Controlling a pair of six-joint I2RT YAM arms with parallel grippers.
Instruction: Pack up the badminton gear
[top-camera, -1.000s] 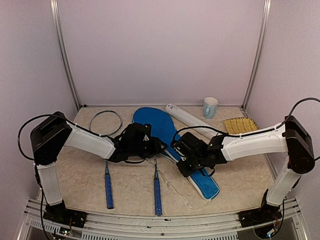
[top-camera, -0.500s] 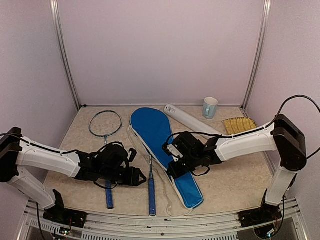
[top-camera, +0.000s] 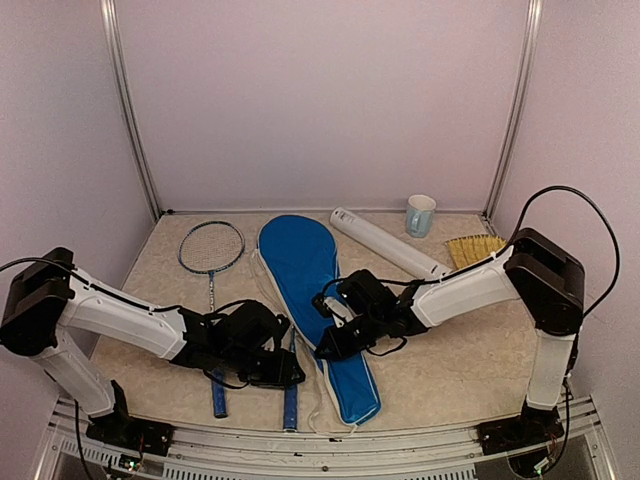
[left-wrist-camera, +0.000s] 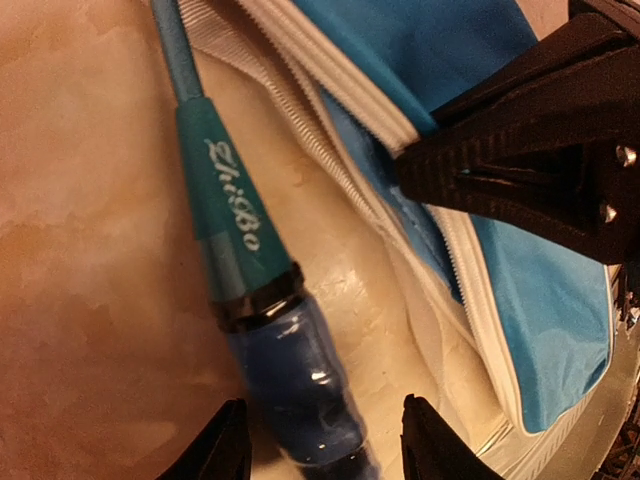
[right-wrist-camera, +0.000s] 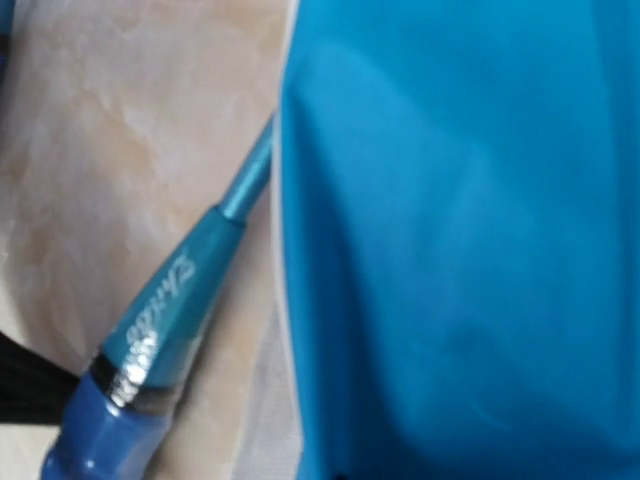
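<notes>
A blue racket cover (top-camera: 300, 270) lies mid-table with its zip edge parted. My right gripper (top-camera: 333, 342) is shut on that white zip edge, seen pinching it in the left wrist view (left-wrist-camera: 405, 165). The right wrist view is about half filled by the cover (right-wrist-camera: 460, 240), and its own fingers do not show. One racket's shaft runs under the cover's edge, and its blue handle (top-camera: 290, 405) points at the near edge. My left gripper (left-wrist-camera: 325, 445) stands open astride this handle (left-wrist-camera: 295, 385). A second racket (top-camera: 211, 247) lies bare on the left. A long white tube (top-camera: 388, 243) lies behind.
A pale blue mug (top-camera: 420, 214) stands at the back right. A straw-coloured brush (top-camera: 480, 250) lies next to the right wall. The second racket's handle (top-camera: 217, 392) lies just left of my left gripper. The table's near rail (top-camera: 300, 440) is close below both handles.
My right gripper has dragged the cover left and nearer, and the racket under it shifted too. My left arm drew back from the cover and came down over that racket's handle.
</notes>
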